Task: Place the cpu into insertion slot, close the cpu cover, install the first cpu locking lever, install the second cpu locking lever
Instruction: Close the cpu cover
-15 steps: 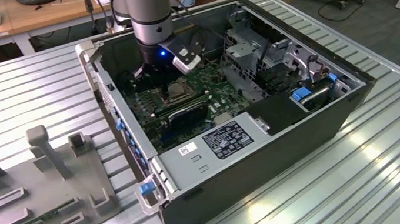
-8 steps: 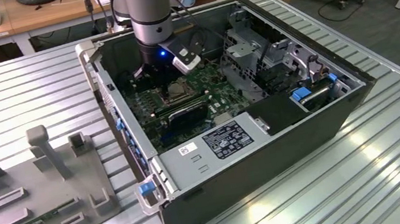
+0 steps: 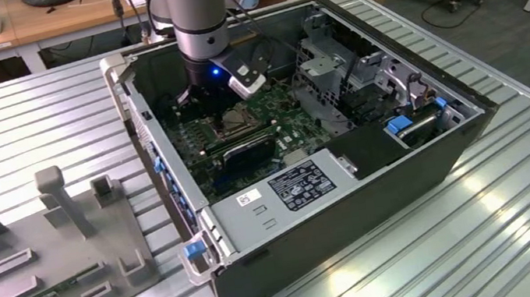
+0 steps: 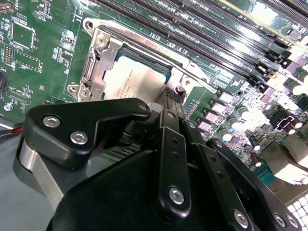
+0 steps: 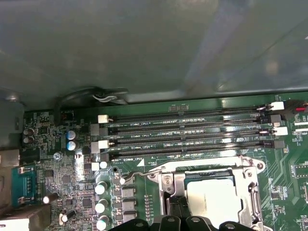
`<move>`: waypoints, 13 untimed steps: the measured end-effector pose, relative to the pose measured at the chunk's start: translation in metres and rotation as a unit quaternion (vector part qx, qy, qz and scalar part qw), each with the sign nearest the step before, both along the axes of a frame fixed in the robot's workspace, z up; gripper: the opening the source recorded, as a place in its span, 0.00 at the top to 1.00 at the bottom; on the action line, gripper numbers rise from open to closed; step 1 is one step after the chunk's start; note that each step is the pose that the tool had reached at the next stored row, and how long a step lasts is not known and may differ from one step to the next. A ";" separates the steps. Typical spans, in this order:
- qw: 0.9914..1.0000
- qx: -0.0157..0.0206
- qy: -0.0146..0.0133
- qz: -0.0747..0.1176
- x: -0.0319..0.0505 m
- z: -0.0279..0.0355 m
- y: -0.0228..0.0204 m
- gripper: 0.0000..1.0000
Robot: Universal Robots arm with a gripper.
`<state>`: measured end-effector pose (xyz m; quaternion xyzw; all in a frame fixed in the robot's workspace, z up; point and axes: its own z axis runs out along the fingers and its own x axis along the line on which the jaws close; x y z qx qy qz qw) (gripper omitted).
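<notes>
Cpu point(image 4: 131, 79) is seated in insertion slot point(image 4: 142, 54), claw point(image 4: 169, 98) seemingly held together at cpu cover point(image 4: 94, 67) edge; motherboard point(image 4: 43, 62) could be scratched if grip is slipped.

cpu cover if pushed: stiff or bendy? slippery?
Probably light and fairly stiff: the cpu cover looks like a thin metal frame with a cut-out middle, so a hard off-centre push might flex it. Likely slippery, given its shiny bare surface. It seems to lie flat around the cpu, so unlikely to tip.
</notes>
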<state>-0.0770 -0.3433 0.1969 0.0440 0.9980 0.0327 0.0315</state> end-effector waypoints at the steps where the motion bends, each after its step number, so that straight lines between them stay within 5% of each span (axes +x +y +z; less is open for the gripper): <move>1: 1.000 0.000 0.000 0.000 0.0000 0.0000 0.0000 0.89; 13: 1.000 0.000 0.000 0.000 0.0001 0.0001 0.0001 0.89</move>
